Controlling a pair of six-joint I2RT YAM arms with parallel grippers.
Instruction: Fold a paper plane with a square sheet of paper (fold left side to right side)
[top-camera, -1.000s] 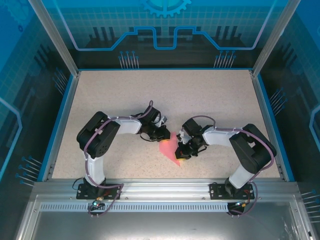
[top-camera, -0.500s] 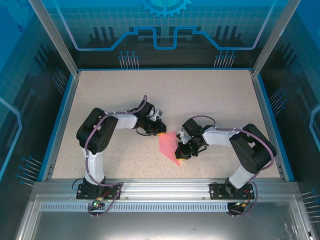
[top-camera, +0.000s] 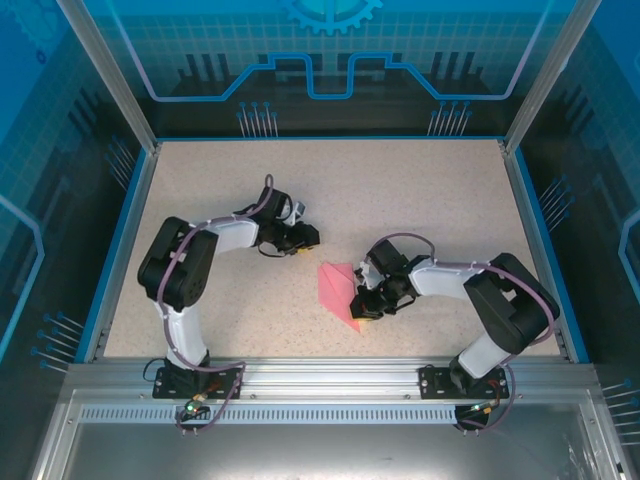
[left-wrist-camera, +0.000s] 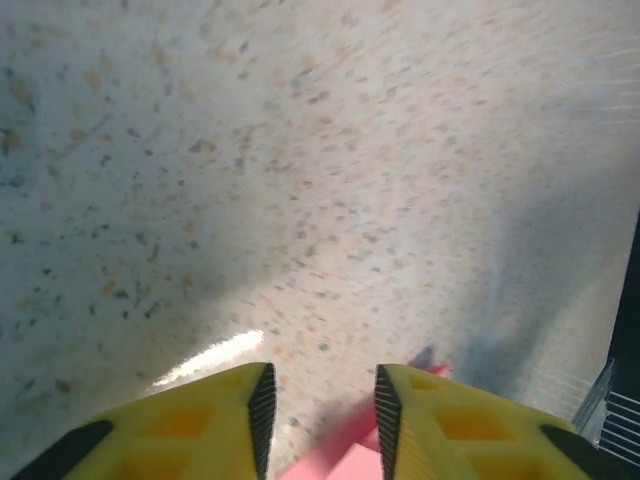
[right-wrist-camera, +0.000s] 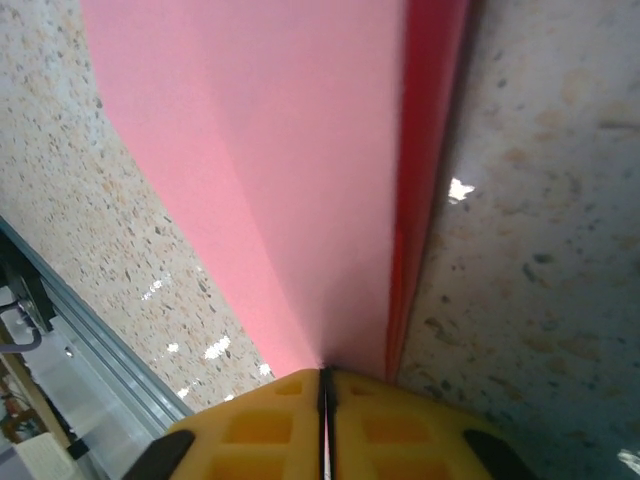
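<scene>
Grippers differ: right gripper (top-camera: 367, 308) pinches tight on the folded pink paper (top-camera: 338, 290), lying on the speckled table (top-camera: 420, 190) at its ten o'clock. Left gripper (top-camera: 305, 240), parted and empty, sits at the paper's eleven o'clock.

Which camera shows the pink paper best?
Top external: the pink paper shows nearly its whole pointed outline there. Right wrist shows a close stretch of it pinched in the right pincer. Left wrist catches a pink edge at the bottom.
</scene>
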